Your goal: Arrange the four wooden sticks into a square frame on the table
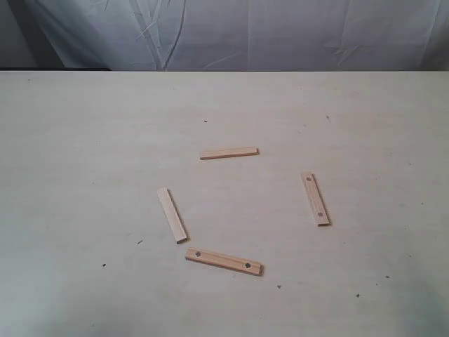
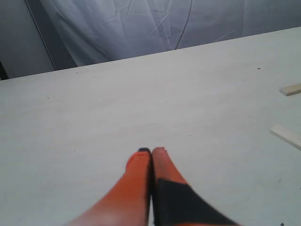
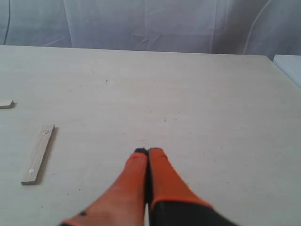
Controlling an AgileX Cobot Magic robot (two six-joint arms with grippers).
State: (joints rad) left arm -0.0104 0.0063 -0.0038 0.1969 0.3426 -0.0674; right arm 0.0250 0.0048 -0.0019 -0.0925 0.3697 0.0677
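Four pale wooden sticks lie apart on the table [image 1: 84,140] in a loose ring. The far stick [image 1: 229,153] lies crosswise. A left stick [image 1: 172,215] and a right stick [image 1: 316,199] with two holes run lengthwise. The near stick [image 1: 224,262], also with two holes, lies crosswise close to the left one's end. No corners touch, so no square frame shows. My left gripper [image 2: 151,151] is shut and empty, with two stick ends [image 2: 286,135] off to one side. My right gripper [image 3: 147,151] is shut and empty, away from the holed stick [image 3: 38,154]. Neither gripper appears in the exterior view.
A wrinkled white cloth [image 1: 231,31] hangs behind the table's far edge. Tiny dark specks [image 1: 104,265] dot the tabletop. In the right wrist view the table's side edge [image 3: 282,70] shows, with a white surface beyond it.
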